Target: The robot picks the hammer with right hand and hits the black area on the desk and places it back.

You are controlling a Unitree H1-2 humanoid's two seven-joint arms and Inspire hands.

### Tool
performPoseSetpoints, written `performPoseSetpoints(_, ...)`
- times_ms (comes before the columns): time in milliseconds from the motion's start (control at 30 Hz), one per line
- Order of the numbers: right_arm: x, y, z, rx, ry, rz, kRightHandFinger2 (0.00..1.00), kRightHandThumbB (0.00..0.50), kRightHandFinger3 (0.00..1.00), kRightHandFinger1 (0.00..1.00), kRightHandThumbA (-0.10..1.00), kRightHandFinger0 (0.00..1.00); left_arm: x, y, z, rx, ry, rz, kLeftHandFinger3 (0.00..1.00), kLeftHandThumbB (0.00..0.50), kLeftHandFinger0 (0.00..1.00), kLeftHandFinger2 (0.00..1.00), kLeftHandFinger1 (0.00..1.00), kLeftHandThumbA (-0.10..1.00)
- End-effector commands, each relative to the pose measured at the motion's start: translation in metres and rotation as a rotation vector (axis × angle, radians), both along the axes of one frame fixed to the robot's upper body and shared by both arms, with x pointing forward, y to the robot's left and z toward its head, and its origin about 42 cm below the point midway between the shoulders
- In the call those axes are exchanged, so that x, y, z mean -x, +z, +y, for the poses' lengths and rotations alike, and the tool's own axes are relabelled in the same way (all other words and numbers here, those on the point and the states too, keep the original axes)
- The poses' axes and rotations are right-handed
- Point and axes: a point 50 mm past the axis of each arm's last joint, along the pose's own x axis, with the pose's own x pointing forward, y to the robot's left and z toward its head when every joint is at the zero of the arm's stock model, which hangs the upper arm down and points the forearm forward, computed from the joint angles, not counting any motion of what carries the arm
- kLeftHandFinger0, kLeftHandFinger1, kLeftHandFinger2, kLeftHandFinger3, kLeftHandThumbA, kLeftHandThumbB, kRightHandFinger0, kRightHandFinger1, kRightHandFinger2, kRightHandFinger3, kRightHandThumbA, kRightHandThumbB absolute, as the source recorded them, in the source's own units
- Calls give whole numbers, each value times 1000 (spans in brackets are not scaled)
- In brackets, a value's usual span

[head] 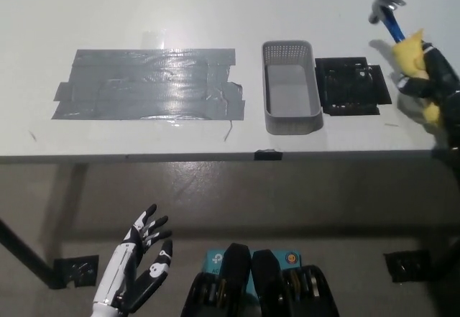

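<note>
At the lower left, below the edge of the surface (215, 1), the white left hand (140, 263) rests with its fingers spread apart and nothing in them. Up on the white surface, a wide patch of grey tape (147, 83) lies toward the left, made of overlapping strips with a glossy sheen. Just to its right stands a grey perforated tray (291, 124), long side running away from the robot, with nothing visible inside it. Right beside the tray, nearly touching it, lies the black area (352, 87), a dark square patch flat on the surface. Farther right, at the picture's edge, the black right hand (431, 87) is closed around the yellow grip of the hammer (395, 33). The hammer is raised, tilted up and to the left, its blue shaft leading to a metal head near the top of the view. The head seems to be off the surface, above and to the right of the black area, though from this steep angle its height is hard to judge.
</note>
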Motion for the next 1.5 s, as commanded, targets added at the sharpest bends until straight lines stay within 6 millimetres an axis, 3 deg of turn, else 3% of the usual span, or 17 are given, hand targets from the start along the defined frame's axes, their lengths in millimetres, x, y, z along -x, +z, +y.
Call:
performPoseSetpoints(0, -6, 172, -7, 136, 287, -15, 921, 135, 911, 545, -100, 25, -7, 24, 12, 2, -33, -73, 1000, 0, 979, 884, 817, 505)
performPoseSetpoints(33, -5, 167, -7, 168, 287, -7, 1000, 128, 964, 684, -100, 163, -7, 24, 12, 5, -33, -70, 1000, 0, 978, 883, 816, 504)
performPoseSetpoints(67, -5, 163, -9, 181, 288, 10, 1000, 116, 989, 740, -100, 186, -7, 24, 12, 4, -35, -69, 1000, 0, 978, 882, 814, 504)
performPoseSetpoints(100, -3, 158, -10, 213, 299, 25, 1000, 116, 1000, 709, -100, 142, -7, 24, 12, -1, -37, -73, 1000, 0, 968, 875, 801, 515)
performPoseSetpoints(367, 1, 157, -18, 256, 318, 65, 978, 114, 1000, 616, -100, 165, -10, 27, 12, 0, -44, -81, 1000, 0, 926, 864, 772, 529)
performPoseSetpoints(567, 4, 160, -17, 213, 338, 109, 906, 119, 1000, 549, -100, 77, -10, 29, 11, -11, -50, -81, 1000, 0, 887, 852, 746, 504)
performPoseSetpoints(700, 3, 160, -16, 206, 368, 130, 857, 129, 943, 502, -100, 3, -11, 28, 12, -9, -54, -82, 1000, 0, 860, 845, 730, 499)
performPoseSetpoints(833, 3, 160, -11, 239, 368, 160, 864, 126, 972, 515, -100, 11, -11, 28, 12, -7, -53, -81, 1000, 0, 836, 837, 715, 492)
performPoseSetpoints(1033, 0, 149, -12, 257, 387, 174, 955, 126, 969, 648, -100, 127, -10, 28, 12, -4, -53, -76, 1000, 0, 803, 817, 687, 549)
performPoseSetpoints(1100, -1, 144, -8, 239, 383, 191, 962, 106, 1000, 625, -100, 150, -10, 27, 12, -11, -51, -79, 1000, 0, 800, 818, 688, 552)
performPoseSetpoints(1300, -3, 127, -3, 211, 389, 212, 914, 121, 1000, 522, -100, 2, -11, 28, 11, -35, -49, -101, 1000, 0, 932, 841, 773, 581)
performPoseSetpoints(1367, -4, 125, 0, 225, 387, 221, 909, 125, 1000, 517, -100, 0, -11, 28, 12, -40, -49, -107, 1000, 0, 974, 874, 810, 573)
performPoseSetpoints(1467, -4, 121, 3, 268, 384, 226, 934, 118, 1000, 544, -100, 0, -10, 28, 12, -36, -34, -116, 1000, 0, 1000, 989, 1000, 585)
